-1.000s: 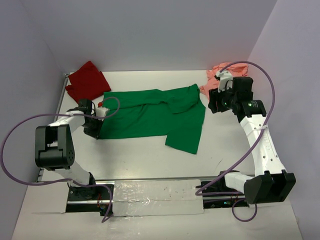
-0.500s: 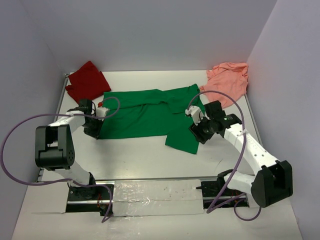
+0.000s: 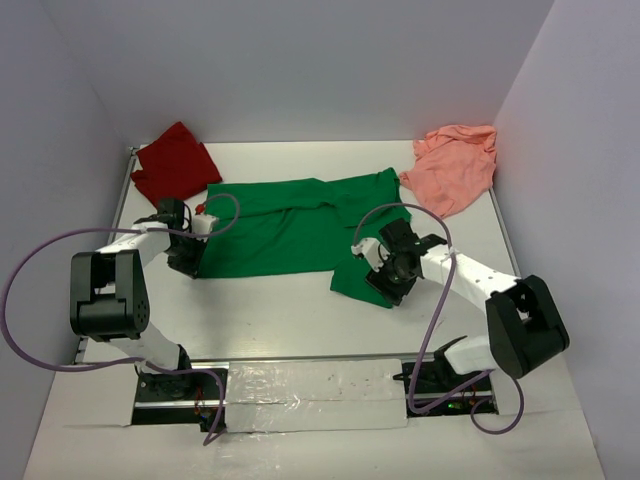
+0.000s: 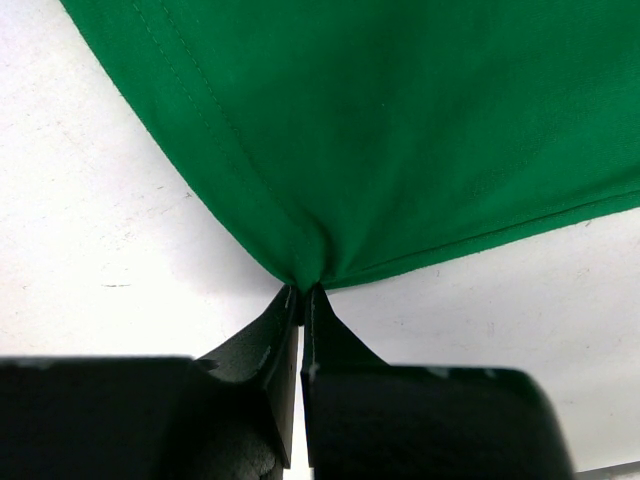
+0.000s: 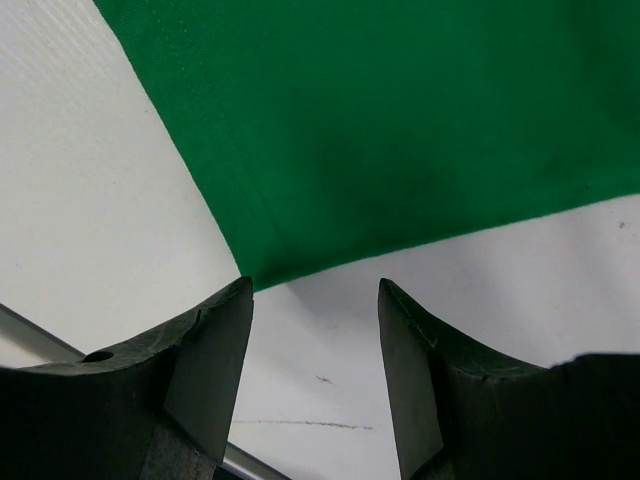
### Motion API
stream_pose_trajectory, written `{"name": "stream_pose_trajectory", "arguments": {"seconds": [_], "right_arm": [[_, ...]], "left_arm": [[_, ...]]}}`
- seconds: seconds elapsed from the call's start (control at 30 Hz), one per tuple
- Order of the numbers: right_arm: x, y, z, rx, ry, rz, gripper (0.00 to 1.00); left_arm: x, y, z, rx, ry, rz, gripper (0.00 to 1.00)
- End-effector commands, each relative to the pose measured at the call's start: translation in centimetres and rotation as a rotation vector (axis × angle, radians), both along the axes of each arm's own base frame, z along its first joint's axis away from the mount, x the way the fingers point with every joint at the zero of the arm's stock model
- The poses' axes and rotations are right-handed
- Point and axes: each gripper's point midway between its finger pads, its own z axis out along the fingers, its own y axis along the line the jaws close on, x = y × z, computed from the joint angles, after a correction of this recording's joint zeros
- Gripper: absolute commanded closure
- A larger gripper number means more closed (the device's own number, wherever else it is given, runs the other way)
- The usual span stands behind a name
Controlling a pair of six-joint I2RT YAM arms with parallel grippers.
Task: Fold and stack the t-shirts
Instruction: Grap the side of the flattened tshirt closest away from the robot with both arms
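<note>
The right arm (image 3: 470, 275) has swung in from the far right corner. Its right fingers (image 5: 215, 340) now stand spread wide, holding nothing, poised at the near right corner of the green t-shirt (image 3: 290, 225). The left fingers (image 4: 270, 340) are pinched tight on that shirt's near left corner. The shirt lies spread across the middle of the tabletop (image 3: 280, 320) — 1 dark red t-shirt (image 3: 172, 165) bunched at the far left, 1 salmon pink t-shirt (image 3: 455, 165) at the far right.

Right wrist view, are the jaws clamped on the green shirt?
No, the jaws stand wide apart, with a corner of the green shirt just beyond their tips and nothing pinched between them.
</note>
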Motion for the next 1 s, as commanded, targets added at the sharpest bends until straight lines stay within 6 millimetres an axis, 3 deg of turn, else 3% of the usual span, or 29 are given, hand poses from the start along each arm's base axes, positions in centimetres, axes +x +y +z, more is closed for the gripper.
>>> {"name": "stream_pose_trajectory", "arguments": {"seconds": [0.0,0.53,0.73,0.87,0.97], "right_arm": [[0.4,0.4,-0.5,-0.015,-0.022,-0.006,0.40],[-1.6,1.0,-2.3,-0.059,0.059,0.014,0.43],[-1.6,1.1,-2.5,-0.076,0.054,0.014,0.60],[-1.4,1.0,-2.4,-0.082,0.040,0.008,0.92],[-0.9,0.8,-2.3,-0.089,0.013,-0.007,1.00]], "left_arm": [[-6.3,-1.0,-3.2,-0.036,0.241,-0.001,0.94],[-6.3,-1.0,-3.3,-0.036,0.239,-0.004,0.96],[-6.2,-0.9,-3.1,-0.034,0.233,-0.005,0.96],[-6.1,-1.0,-3.2,-0.037,0.230,-0.007,0.97],[-6.2,-1.0,-3.2,-0.038,0.231,-0.007,0.97]]}}
